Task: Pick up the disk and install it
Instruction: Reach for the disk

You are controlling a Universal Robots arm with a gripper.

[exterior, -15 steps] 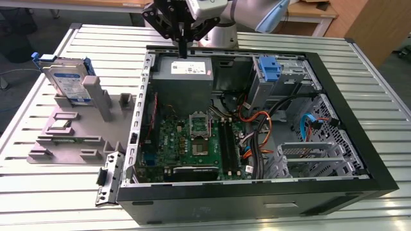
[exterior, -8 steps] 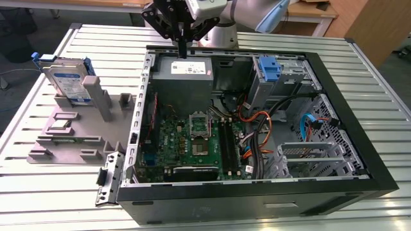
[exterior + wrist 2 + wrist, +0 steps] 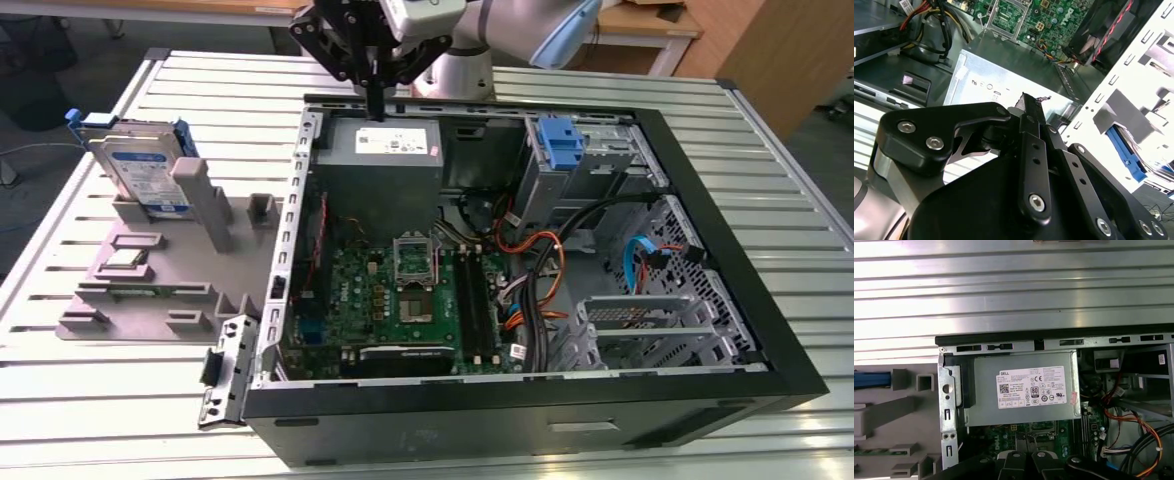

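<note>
The disk (image 3: 144,172), a silver drive with a white-and-blue label in a blue bracket, stands on edge in a grey fixture (image 3: 160,270) on the exterior view's left, outside the computer case. My gripper (image 3: 378,108) hangs above the back wall of the open case, just over the grey power supply (image 3: 380,145), well to the right of the disk. Its black fingers (image 3: 1026,107) are pressed together with nothing between them. A strip of the disk's blue bracket (image 3: 871,380) appears beside the fixture in the first wrist view.
The open black case (image 3: 747,300) lies on a ribbed metal table (image 3: 80,400), with motherboard (image 3: 407,300), cables (image 3: 534,260) and a blue caddy (image 3: 561,140) in a drive bay. The labelled power supply (image 3: 1024,390) sits right under the wrist.
</note>
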